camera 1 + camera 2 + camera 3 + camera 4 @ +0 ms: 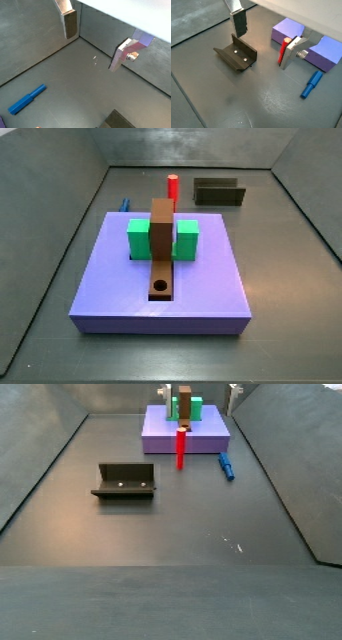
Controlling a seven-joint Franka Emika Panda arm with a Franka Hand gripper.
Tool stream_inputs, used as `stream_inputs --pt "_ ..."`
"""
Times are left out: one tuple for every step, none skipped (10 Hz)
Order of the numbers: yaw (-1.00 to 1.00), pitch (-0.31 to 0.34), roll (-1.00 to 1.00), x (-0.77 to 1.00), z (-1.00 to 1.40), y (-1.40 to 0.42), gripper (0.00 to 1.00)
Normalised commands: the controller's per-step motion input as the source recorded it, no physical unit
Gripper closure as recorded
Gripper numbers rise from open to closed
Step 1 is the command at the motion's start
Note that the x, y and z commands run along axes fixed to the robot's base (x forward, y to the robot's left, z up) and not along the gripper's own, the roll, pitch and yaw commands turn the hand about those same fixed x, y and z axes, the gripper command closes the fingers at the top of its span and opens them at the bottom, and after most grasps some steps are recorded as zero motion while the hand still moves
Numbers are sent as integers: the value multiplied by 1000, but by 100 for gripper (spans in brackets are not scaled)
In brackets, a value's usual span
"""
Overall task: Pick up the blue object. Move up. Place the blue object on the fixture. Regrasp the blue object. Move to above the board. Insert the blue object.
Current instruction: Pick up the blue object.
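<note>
Blue object [226, 465] lies flat on the floor just beside the board [201, 434], nothing holding it. It looks like light, rigid plastic, probably a bit slick, so I'd pinch mid-shaft. Gripper [264, 42] hangs above the floor, fingers apart, empty.

A red peg [181, 444] stands upright on the dark floor [201, 514], just beside the purple slab.

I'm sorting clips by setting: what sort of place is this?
Probably a real robot test cell: plain grey walls around a bare floor, a flat-coloured purple board and a dark fixture. The gripper, with its fingers apart, hangs above the floor, holding nothing.
</note>
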Motion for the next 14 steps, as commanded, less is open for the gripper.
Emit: stream_inputs --pt "0 -11 -57 -20 -166 -89 0" --pt "109 -126 139 -466 0 -954 0" --pt "106 -139 104 -449 0 -986 0" --pt "94 -116 81 -377 -43 -1000 0" --pt "54 -123 14 -471 -251 -720 0" --pt "129 -201 0 -829 -357 -509 0" --pt "89 -169 0 -629 -523 -709 0" --pt "131 -64 14 -311 -643 -863 0" --pt "86 -83 40 -414 -686 -711 0" --pt "43 -103 67 -520 -511 -640 0" --pt "0 -76 87 -217 -569 -674 0" --pt "-154 -16 136 -6 -591 -497 0" --pt "-220 0 143 0 -537 -306 0" --pt "-271 0 199 0 -500 -154 0"
